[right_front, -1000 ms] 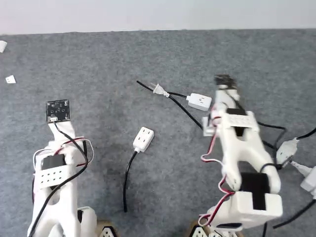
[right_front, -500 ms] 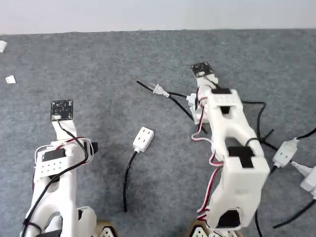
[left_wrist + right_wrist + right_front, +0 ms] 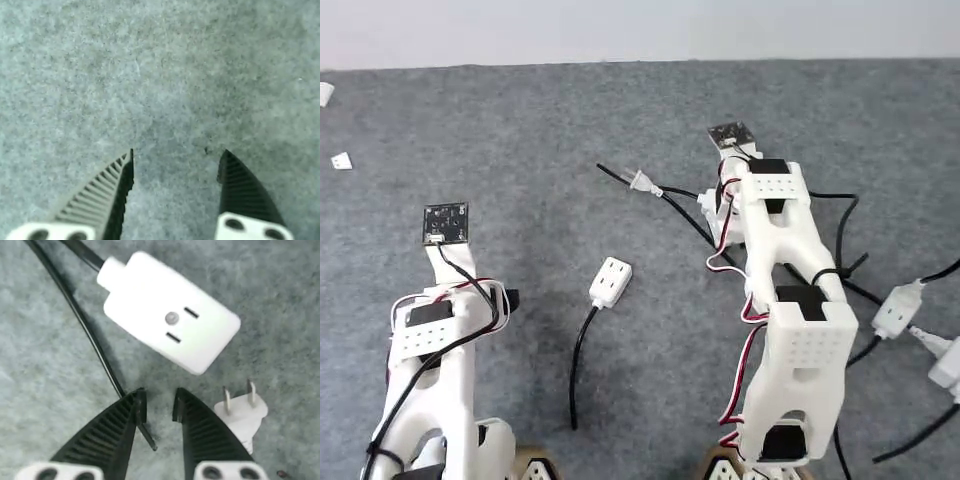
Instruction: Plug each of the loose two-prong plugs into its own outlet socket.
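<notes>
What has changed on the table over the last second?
The right pincer swung leftward to hang over the white socket, beside a loose plug; it grips nothing. The left pincer barely shifted; the middle socket stayed put.

Note for you: the tabletop (image 3: 520,110) is covered in grey felt-like cloth, matt and fuzzy. The outlet socket (image 3: 170,327) is smooth white plastic with a slight gloss. The plug (image 3: 245,415) is white plastic with bare metal prongs. The cord (image 3: 84,251) has a smooth black jacket. The right end effector (image 3: 159,402) is ribbed matt black plastic. The right arm (image 3: 805,340) has a white plastic shell.
</notes>
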`<state>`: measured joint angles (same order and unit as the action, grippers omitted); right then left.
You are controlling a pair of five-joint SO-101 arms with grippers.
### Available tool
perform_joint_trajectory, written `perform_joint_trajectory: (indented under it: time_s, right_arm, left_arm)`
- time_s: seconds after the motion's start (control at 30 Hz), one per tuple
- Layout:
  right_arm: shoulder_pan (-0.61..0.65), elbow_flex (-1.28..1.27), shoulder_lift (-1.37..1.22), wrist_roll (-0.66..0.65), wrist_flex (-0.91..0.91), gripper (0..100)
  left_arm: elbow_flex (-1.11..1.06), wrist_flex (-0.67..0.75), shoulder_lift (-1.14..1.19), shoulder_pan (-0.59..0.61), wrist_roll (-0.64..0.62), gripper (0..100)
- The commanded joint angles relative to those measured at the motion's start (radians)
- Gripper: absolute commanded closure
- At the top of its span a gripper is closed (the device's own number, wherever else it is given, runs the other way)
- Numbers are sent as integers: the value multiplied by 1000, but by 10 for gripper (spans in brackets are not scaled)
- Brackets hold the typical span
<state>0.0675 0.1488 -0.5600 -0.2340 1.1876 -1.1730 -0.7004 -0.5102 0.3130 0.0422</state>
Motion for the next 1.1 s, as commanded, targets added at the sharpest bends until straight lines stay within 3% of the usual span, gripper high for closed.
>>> perform_joint_trajectory:
  time_s: [0.0, 0.43, 0.73, 0.97, 1.07]
  right_arm:
    - [-1, 34, 59, 41, 22, 875]
    - [24, -523, 438, -5, -329, 872]
    - [39, -503, 390, -58, -329, 876]
    - [33, -259, 203, -74, -125, 886]
    - [33, -153, 128, -72, -42, 973]
  left_arm:
    - [58, 20, -2, -3, 11, 739]
    - [58, 18, -2, -29, 15, 739]
    - [58, 18, -2, -28, 15, 739]
    - [58, 18, -2, -26, 15, 739]
    - [58, 18, -2, -25, 15, 739]
